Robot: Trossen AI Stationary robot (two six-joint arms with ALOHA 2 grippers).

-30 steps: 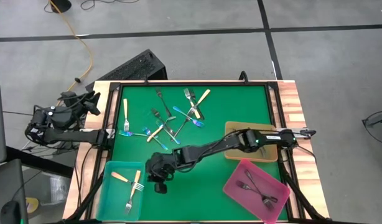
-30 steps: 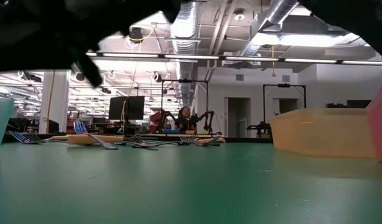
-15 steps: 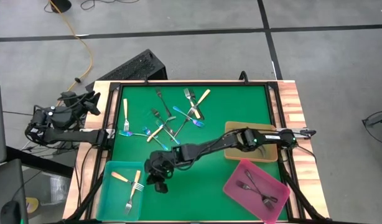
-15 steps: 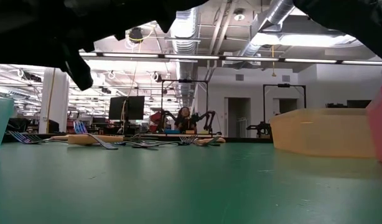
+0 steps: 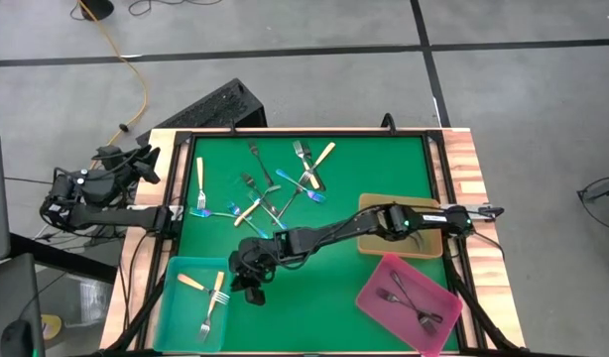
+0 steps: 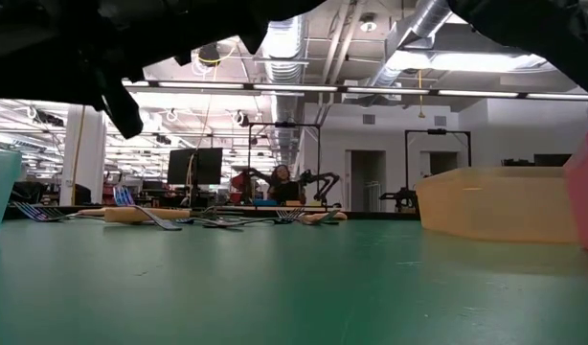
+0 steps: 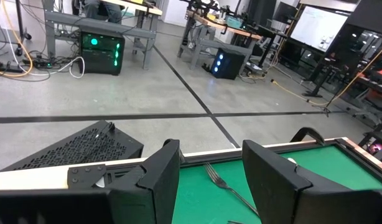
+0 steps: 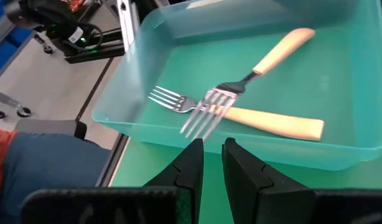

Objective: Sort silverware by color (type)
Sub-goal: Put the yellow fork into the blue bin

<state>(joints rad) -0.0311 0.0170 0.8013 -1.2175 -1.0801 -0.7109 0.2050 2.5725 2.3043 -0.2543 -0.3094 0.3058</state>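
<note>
The right gripper hangs over the green mat of the bench, just beside the inner edge of the shallow translucent teal plastic tray at the mat's near left corner. Its two dark fingers stand close together with only a thin slot between them, and nothing shows clamped in that slot. In the right wrist view the teal tray holds two cream-handled forks with silver tines, lying crossed so that the head of one rests over the other. From above, two cream-handled forks can be counted in that tray. The unsorted pile of slim forks lies scattered on the far left half of the mat, cream-handled, dark metal and iridescent blue ones crossing each other. The pink plastic tray at the near right corner holds dark grey metal forks, and the tan tray sits beside it under the right arm. The left gripper waits off the bench's left edge, beyond the wooden rim; its fingers are spread apart and hold nothing, with one dark fork on the mat visible in the gap between them.
</note>
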